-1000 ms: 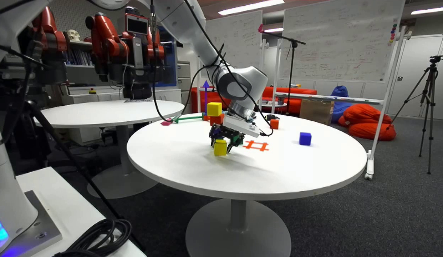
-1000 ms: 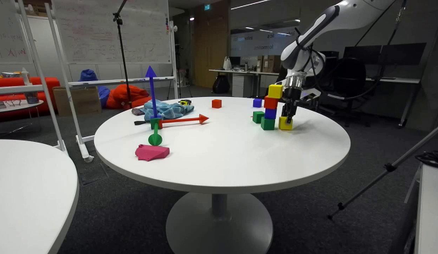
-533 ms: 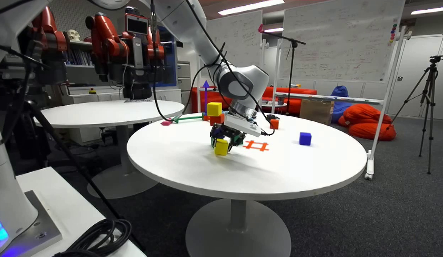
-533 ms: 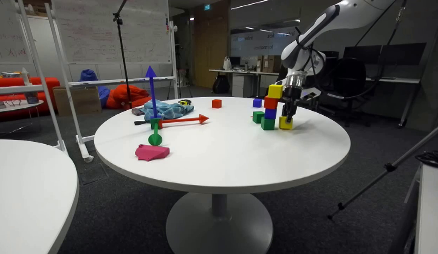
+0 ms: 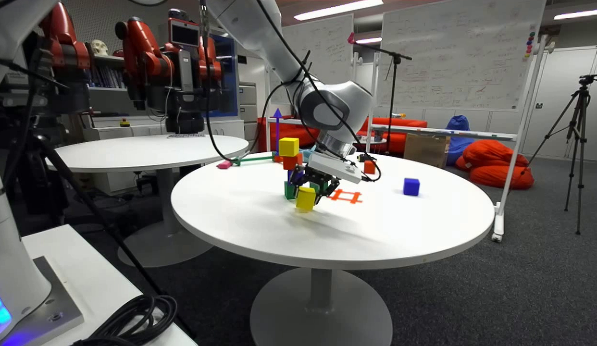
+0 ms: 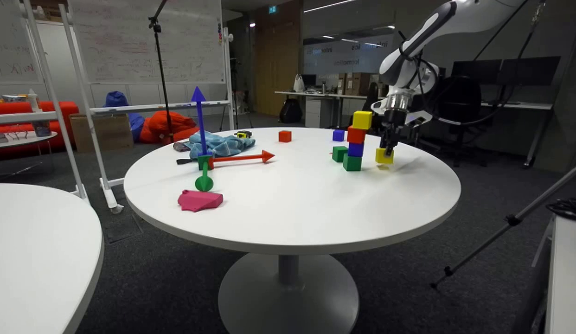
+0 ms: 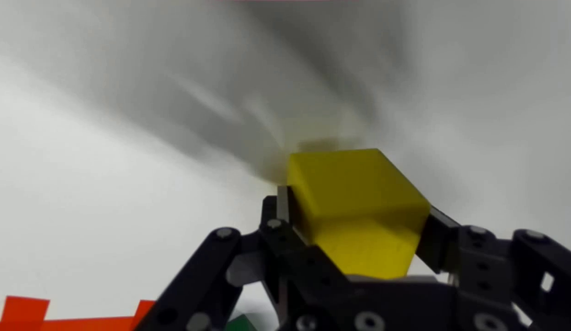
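Note:
My gripper (image 7: pixel 359 214) is shut on a yellow cube (image 7: pixel 359 184), one finger on each side of it. In both exterior views the held cube (image 5: pixel 305 199) (image 6: pixel 384 156) is slightly tilted and just above the white round table (image 6: pixel 288 213). Beside it stands a stack: a green cube (image 6: pixel 352 162) at the bottom, then a blue cube (image 6: pixel 355 149), a red cube (image 6: pixel 356 134) and another yellow cube (image 6: pixel 362 120) on top. A second green cube (image 6: pixel 340 153) sits by the stack's base. In an exterior view the gripper (image 5: pixel 306 194) partly hides that green cube and the stack's blue cube.
A loose blue cube (image 5: pixel 411 186), a loose red cube (image 6: pixel 284 136) and a flat orange frame (image 5: pixel 345 196) lie on the table. A three-arrow axis marker (image 6: pixel 204 161), a light blue cloth (image 6: pixel 223 144) and a pink piece (image 6: pixel 200 200) are farther off. Cables hang along the arm.
My gripper has raised the yellow cube a little off the table. It has moved away from the stack, rightward in both exterior views. The cube has tilted slightly. The stack stands unchanged.

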`<action>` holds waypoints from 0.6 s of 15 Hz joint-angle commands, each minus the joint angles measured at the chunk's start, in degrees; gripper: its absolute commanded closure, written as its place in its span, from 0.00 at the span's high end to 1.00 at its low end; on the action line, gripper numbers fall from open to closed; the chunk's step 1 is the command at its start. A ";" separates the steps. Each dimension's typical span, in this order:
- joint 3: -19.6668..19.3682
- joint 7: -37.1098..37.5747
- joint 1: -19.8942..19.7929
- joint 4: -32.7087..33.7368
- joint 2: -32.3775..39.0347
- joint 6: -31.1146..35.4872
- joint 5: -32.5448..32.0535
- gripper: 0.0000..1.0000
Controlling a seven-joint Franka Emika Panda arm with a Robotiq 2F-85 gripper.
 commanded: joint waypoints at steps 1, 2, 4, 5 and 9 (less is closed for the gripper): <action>-0.34 -4.09 -2.12 -7.91 -7.60 2.81 2.06 0.34; -0.64 -4.78 -2.58 -9.27 -9.17 3.33 2.41 0.34; -1.38 -5.87 -3.10 -11.63 -11.95 4.80 3.24 0.34; -1.82 -6.47 -3.32 -13.07 -13.73 5.63 3.62 0.34; -3.88 -7.38 -2.37 -17.02 -20.34 8.65 3.78 0.34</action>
